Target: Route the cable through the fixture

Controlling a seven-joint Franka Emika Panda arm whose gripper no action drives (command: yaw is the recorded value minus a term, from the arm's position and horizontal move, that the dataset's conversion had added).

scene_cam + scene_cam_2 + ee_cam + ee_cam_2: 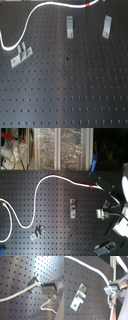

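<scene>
Nearest the lens in the first wrist view, the pincer [42, 285] is seen closed on the cable [17, 294], well apart from a metal clip [35, 281]. In the first exterior view, going from the first exterior view's left to its right, the white cable [22, 34] is seen curving up from the left edge toward the top, where its red band [88, 4] shows. A clip on its base [20, 55] is set at the left, near the cable's lower loop; a second clip [70, 27] stands near the middle and a third clip [107, 26] at the right, both apart from the cable. All are carried on the black perforated table [70, 90]. In the second exterior view the cable [50, 180] is draped across the table to the pincer [103, 214] at the second exterior view's right.
</scene>
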